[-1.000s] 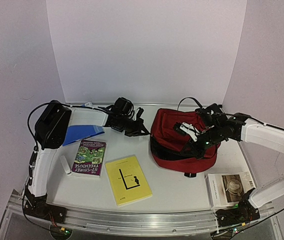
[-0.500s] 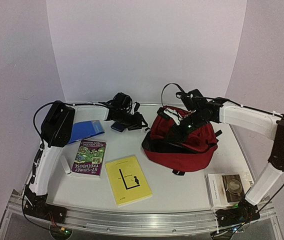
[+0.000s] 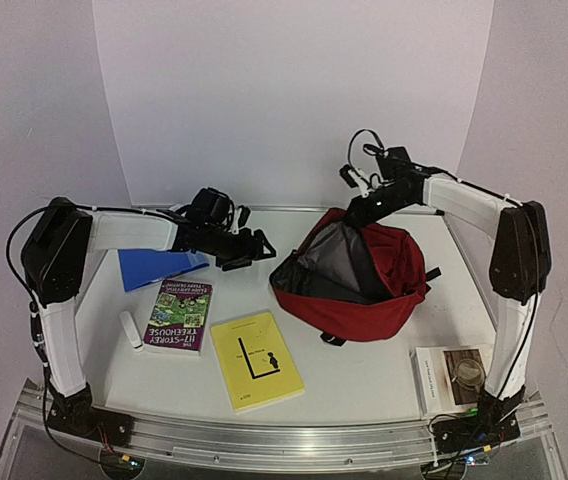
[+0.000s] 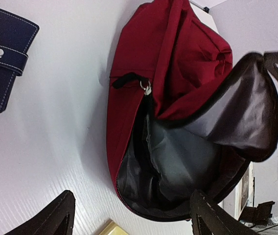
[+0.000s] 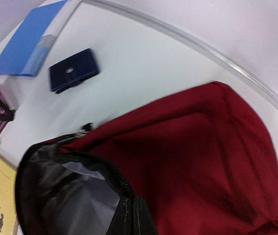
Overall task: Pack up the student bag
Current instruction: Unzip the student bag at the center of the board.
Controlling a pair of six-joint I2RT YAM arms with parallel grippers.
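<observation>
The table (image 3: 354,385) carries the student bag (image 3: 364,290) on its right half, lying on its side with the mouth turned toward the left arm and the grey lining exposed. The right gripper (image 3: 362,208) is clenched on the black-trimmed rim at the far side of the mouth and holds that flap lifted. The left gripper (image 3: 247,250) hovers just left of the opening, fingers spread and empty.

The step in hand appears to be opening the bag for loading, and nothing shows inside it. The next move calls for the left arm to grip the near rim while the right holds the mouth wide.

The loose items are a yellow book (image 3: 256,360), a purple book (image 3: 179,313), a grey book (image 3: 459,375), a blue folder (image 3: 154,268), a dark blue wallet and a white tube (image 3: 132,330).

The left wrist view alone shows the depth of the cavity and the zipper pull (image 4: 146,88). Both wrist views show a dark blue wallet (image 4: 7,58), which cannot be made out from above. The right wrist view shows the pinch on the rim.
</observation>
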